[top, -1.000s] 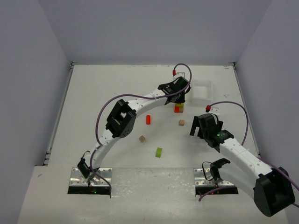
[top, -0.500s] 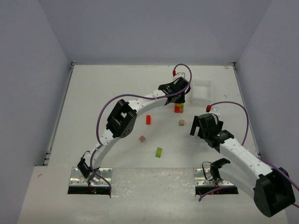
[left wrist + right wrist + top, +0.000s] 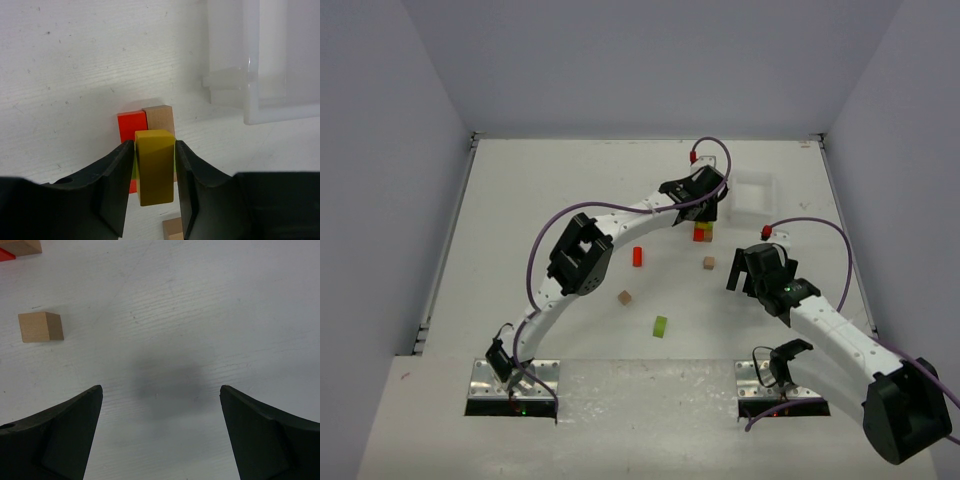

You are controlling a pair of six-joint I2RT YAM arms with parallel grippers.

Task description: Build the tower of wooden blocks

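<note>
My left gripper is opening to let go of a yellow block, upright over the low stack. In the left wrist view, a red block and a plain brown block lie side by side under the yellow one, and a sliver of lime green shows beside it. Loose pieces lie on the table: a red block, a brown cube, another brown cube and a lime green block. My right gripper is open and empty above bare table, right of the near brown cube.
The white rectangular tray stands just right of and behind the stack; its rim shows in the left wrist view. The left arm arcs across the middle of the table. Grey walls close in the table's back and sides.
</note>
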